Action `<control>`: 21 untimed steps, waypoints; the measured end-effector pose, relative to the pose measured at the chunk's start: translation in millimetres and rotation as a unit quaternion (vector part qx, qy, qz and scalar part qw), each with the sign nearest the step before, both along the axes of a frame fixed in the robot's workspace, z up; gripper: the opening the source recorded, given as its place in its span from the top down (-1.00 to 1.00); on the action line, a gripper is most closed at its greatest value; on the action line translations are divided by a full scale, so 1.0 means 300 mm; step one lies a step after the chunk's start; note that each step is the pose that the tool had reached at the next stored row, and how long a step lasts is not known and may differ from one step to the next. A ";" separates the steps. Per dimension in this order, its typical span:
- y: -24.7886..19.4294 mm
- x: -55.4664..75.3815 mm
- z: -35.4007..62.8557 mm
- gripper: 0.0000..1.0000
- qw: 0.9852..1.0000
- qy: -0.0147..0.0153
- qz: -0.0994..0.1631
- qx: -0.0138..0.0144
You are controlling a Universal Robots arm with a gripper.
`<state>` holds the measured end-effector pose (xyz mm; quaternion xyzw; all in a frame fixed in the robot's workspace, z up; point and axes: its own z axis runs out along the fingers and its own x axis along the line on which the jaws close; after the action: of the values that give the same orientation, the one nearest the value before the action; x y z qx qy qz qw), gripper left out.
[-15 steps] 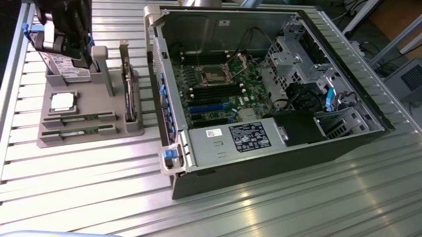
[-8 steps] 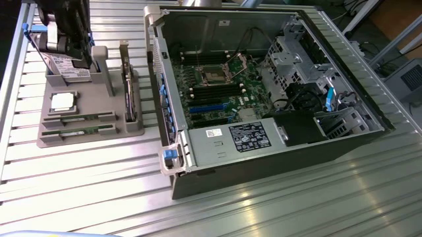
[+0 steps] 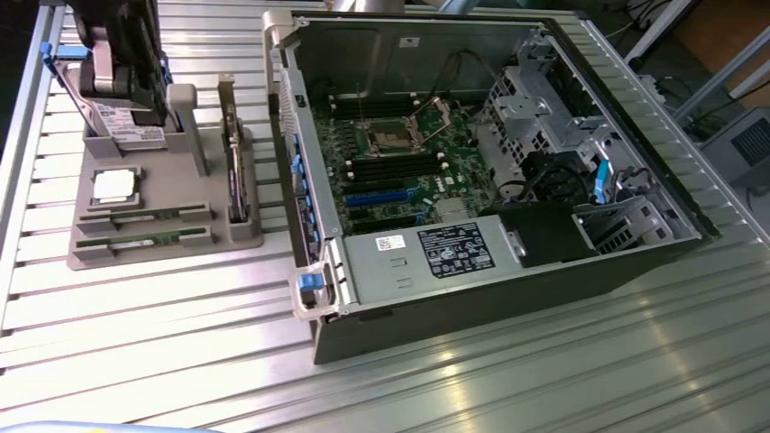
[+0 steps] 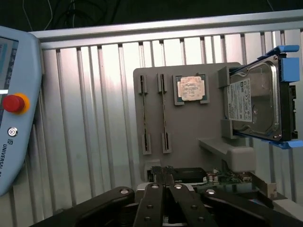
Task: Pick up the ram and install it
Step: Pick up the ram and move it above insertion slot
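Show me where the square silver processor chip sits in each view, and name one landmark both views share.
Exterior view: the processor chip lies on the grey holder at the exterior view's left, between the hard drive and the ram sticks.
Wrist view: the processor chip lies on the grey holder, between the ram sticks and the hard drive.
Shared landmark: the hard drive with its blue rails.

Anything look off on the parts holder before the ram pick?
Nothing stands out. Both ram sticks sit straight in their slots on the holder, the processor lies flat in its pocket, and the hard drive stands upright. The hand is shut, holding nothing.
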<state>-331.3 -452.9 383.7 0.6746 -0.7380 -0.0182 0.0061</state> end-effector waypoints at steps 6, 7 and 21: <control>-0.001 0.000 0.000 0.16 1.000 0.000 0.000 0.000; -0.001 0.000 0.000 0.16 1.000 0.000 0.000 0.000; -0.001 0.000 -0.035 0.16 1.000 0.000 0.000 0.000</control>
<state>-331.3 -453.1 373.2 0.6745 -0.7380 -0.0182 0.0061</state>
